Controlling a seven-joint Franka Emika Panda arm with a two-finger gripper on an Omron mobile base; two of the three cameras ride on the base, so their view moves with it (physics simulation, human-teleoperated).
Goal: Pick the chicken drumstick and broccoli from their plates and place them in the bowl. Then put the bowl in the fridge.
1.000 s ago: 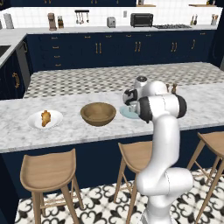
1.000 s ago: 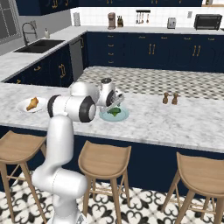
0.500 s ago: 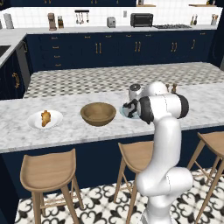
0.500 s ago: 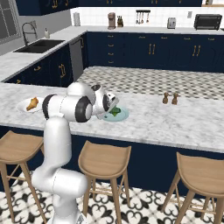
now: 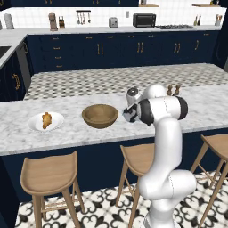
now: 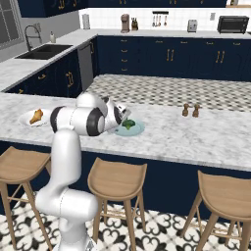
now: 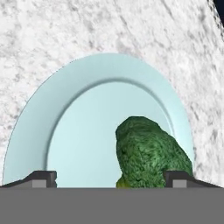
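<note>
White arm bent forward and down, gripper (image 7: 109, 179) low over the pale blue-green round plate (image 7: 78, 113) on the grey-veined marble counter (image 5: 71, 129). Jaws spread wide, grasping nothing. Lumpy dark green broccoli floret (image 7: 151, 155) lies on that plate between the fingertips (image 7: 43, 178), nearer the right one. Left base view adds the deep brown wooden bowl (image 5: 100, 116) and the orange-brown drumstick (image 5: 46, 120) on a white plate (image 5: 35, 125).

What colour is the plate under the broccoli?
Pale blue-green plate; it shows best in the hand view, under the broccoli.
</note>
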